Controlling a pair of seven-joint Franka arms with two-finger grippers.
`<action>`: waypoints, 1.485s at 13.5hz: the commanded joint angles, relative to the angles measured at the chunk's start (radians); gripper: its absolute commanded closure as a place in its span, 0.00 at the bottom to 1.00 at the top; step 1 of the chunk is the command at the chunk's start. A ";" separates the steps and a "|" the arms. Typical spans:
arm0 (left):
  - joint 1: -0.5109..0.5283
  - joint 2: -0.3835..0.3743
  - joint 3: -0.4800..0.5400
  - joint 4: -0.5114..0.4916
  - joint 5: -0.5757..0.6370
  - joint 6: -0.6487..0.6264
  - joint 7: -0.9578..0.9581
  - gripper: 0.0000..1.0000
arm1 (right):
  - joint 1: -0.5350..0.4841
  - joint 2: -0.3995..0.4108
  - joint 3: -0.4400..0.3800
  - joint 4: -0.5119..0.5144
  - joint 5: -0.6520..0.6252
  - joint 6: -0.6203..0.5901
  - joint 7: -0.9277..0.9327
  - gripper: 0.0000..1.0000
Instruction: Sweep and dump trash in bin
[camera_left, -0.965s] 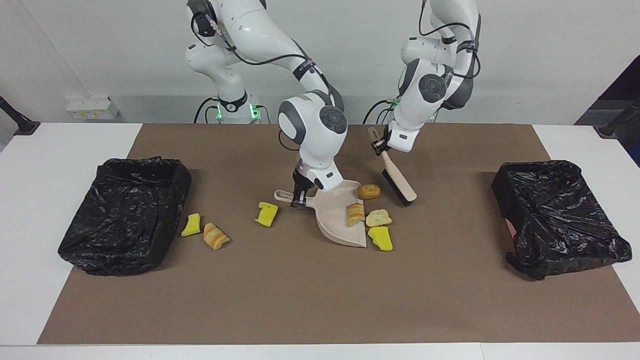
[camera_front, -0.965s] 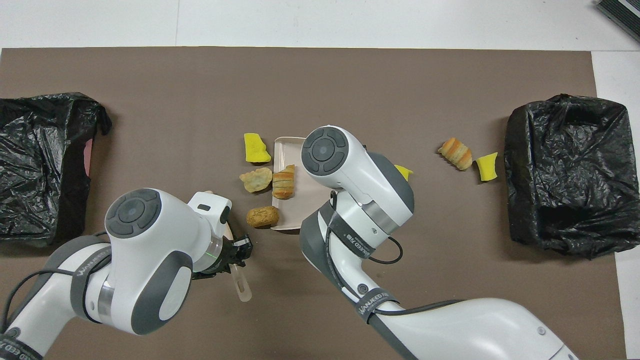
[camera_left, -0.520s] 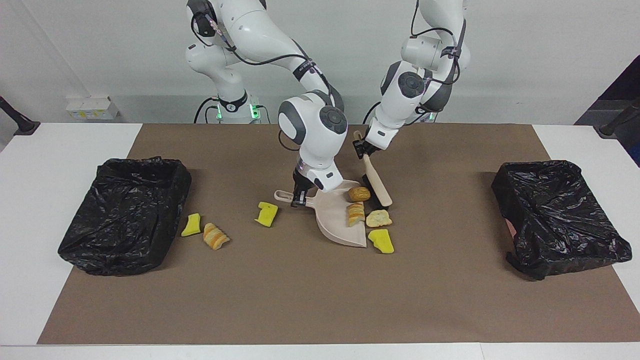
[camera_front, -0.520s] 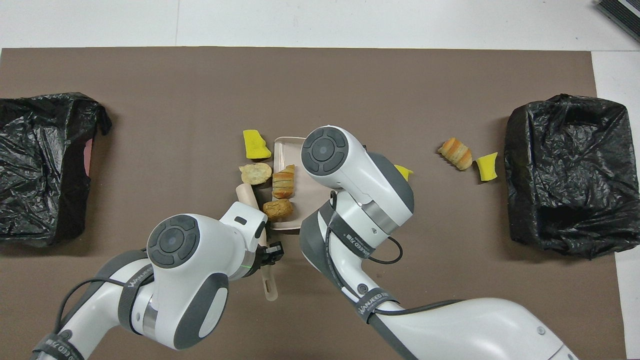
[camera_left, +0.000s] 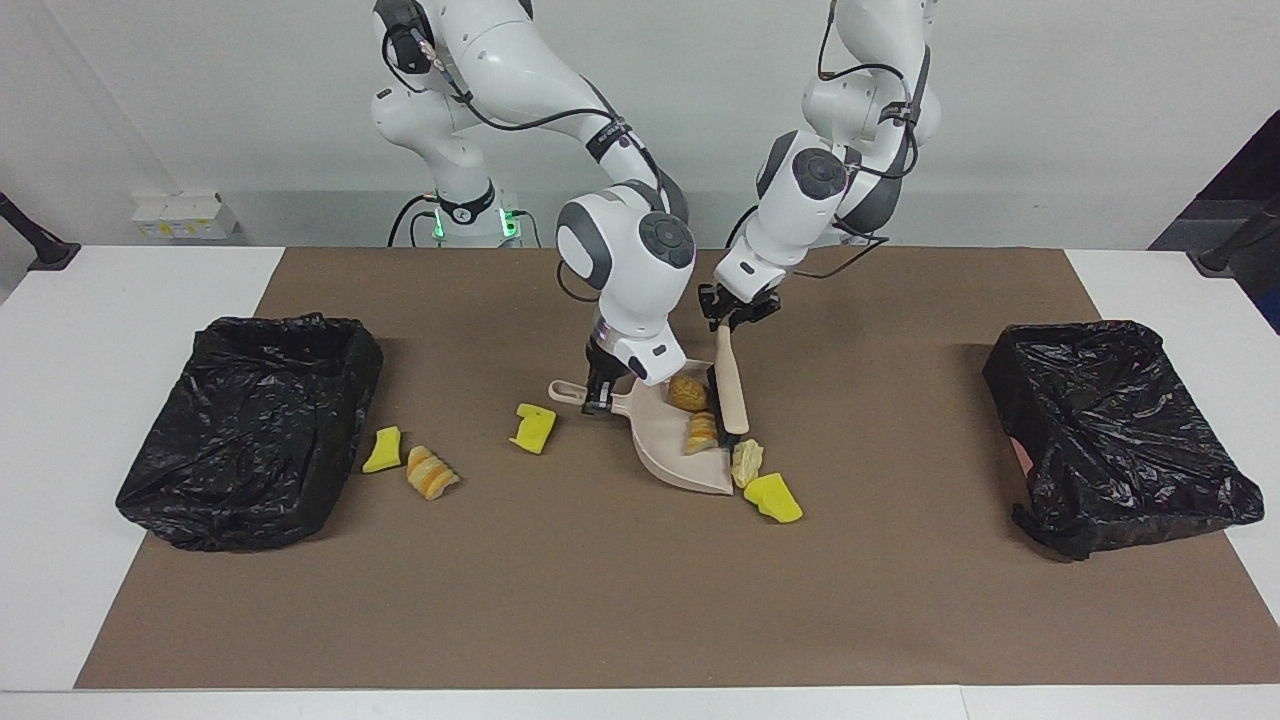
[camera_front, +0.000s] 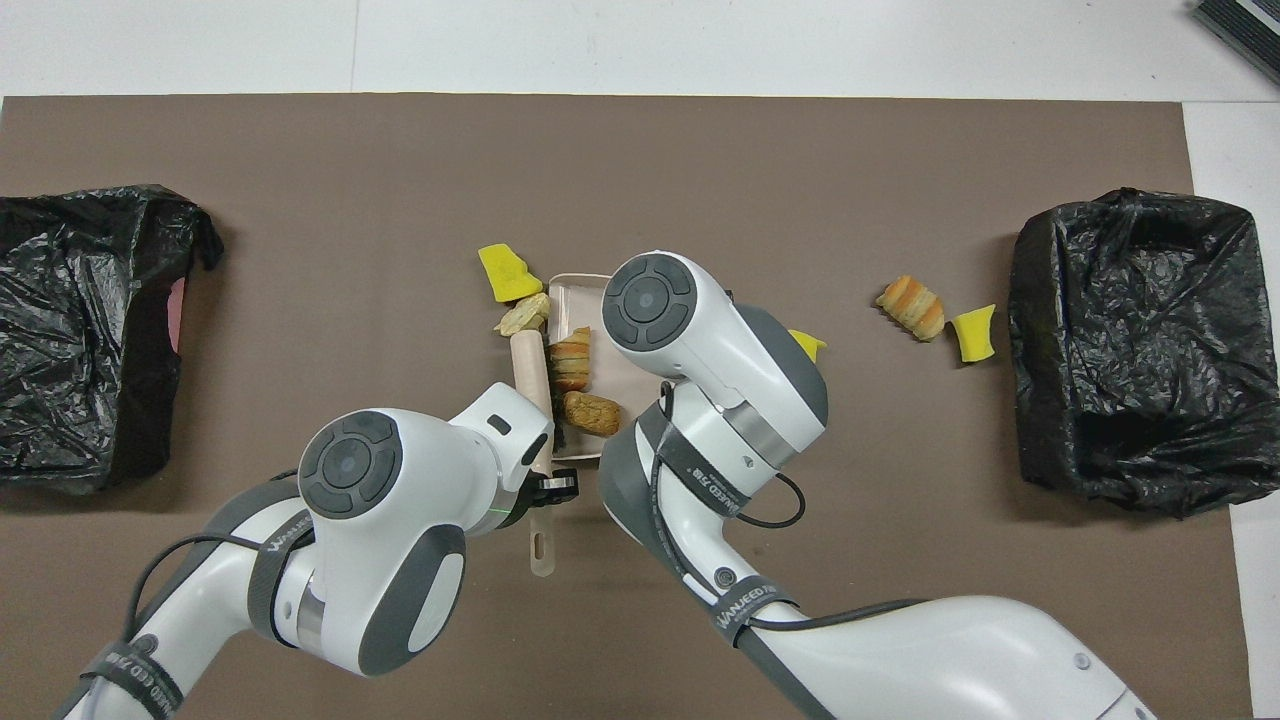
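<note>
My right gripper (camera_left: 597, 395) is shut on the handle of the beige dustpan (camera_left: 662, 445), which rests on the mat; in the overhead view the arm hides this gripper. My left gripper (camera_left: 728, 318) is shut on the brush (camera_left: 731, 392), whose head lies along the pan's open side (camera_front: 531, 362). Of the trash, a brown roll (camera_left: 687, 392) (camera_front: 590, 412) and a striped bread chunk (camera_left: 703, 432) (camera_front: 571, 358) lie in the pan. A flaky piece (camera_left: 747, 462) leans at the pan's lip, with a yellow sponge (camera_left: 773, 497) beside it on the mat.
One black-lined bin (camera_left: 255, 425) stands at the right arm's end of the table, another (camera_left: 1115, 430) at the left arm's end. A yellow sponge (camera_left: 533, 428) lies near the pan's handle. Another sponge (camera_left: 382, 450) and a croissant-like chunk (camera_left: 431, 472) lie beside the right arm's bin.
My left arm swept the brush sideways against the dustpan, pushing the roll and striped bread farther into it. The flaky piece and nearby sponge slid farther from the robots. The right arm stayed still.
</note>
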 joint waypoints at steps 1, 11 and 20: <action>0.053 0.023 0.006 0.102 0.163 -0.152 0.136 1.00 | -0.002 0.004 0.005 -0.005 0.000 0.021 -0.009 1.00; 0.282 0.317 0.007 0.415 0.411 0.049 0.316 1.00 | -0.002 0.004 0.005 -0.005 0.000 0.021 -0.004 1.00; 0.217 0.269 -0.005 0.291 0.414 -0.130 0.463 1.00 | -0.004 0.004 0.005 -0.004 0.002 0.023 -0.004 1.00</action>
